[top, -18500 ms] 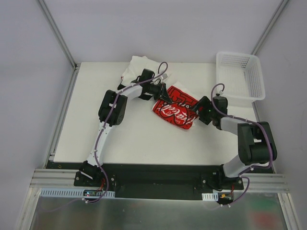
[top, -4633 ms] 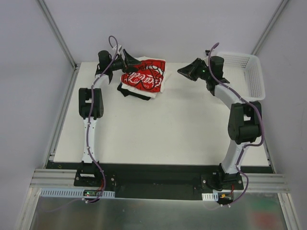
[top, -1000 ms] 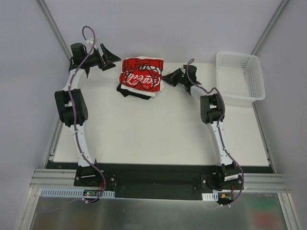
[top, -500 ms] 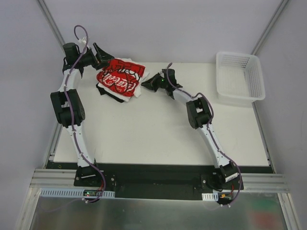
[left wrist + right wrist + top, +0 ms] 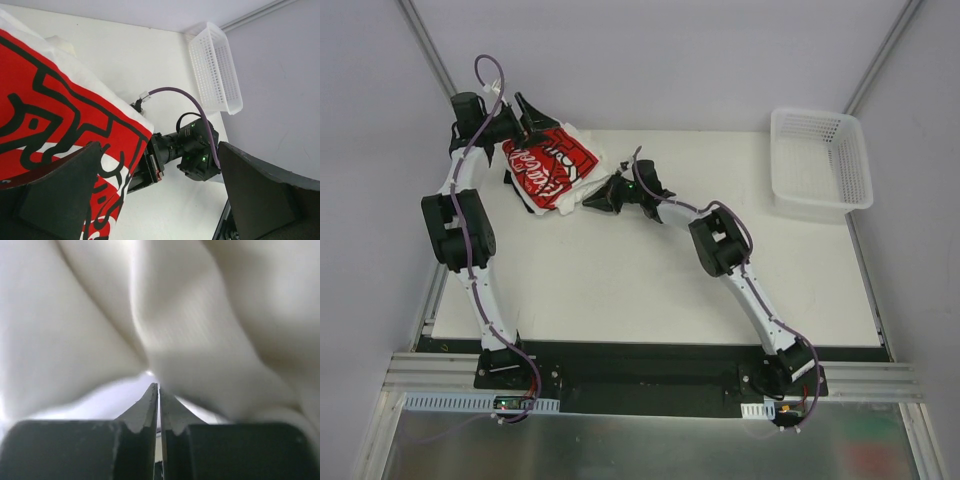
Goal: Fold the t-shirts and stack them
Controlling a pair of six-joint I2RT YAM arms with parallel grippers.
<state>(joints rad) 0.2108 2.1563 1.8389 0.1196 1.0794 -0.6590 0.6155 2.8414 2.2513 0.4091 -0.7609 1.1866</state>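
The t-shirts lie stacked at the table's back left: a red one with white lettering (image 5: 542, 167) (image 5: 45, 100) on top, white cloth (image 5: 577, 194) and a black edge (image 5: 509, 178) under it. My left gripper (image 5: 525, 125) (image 5: 159, 150) hovers wide open over the stack's far left side, holding nothing. My right gripper (image 5: 600, 197) (image 5: 159, 387) is shut and empty. Its tips press against the white cloth (image 5: 200, 315) at the stack's right edge. In the left wrist view the right gripper's body (image 5: 192, 150) shows just beyond the red shirt's corner.
A white mesh basket (image 5: 820, 160) (image 5: 215, 70) stands at the back right corner. The right arm (image 5: 720, 245) stretches diagonally across the middle of the white table (image 5: 650, 290). The left arm (image 5: 460, 225) rises along the left edge, near the frame post.
The right gripper has swept left along the back of the table, sliding the whole stack left with it. The left gripper has risen and opened wide, and is now above the stack.
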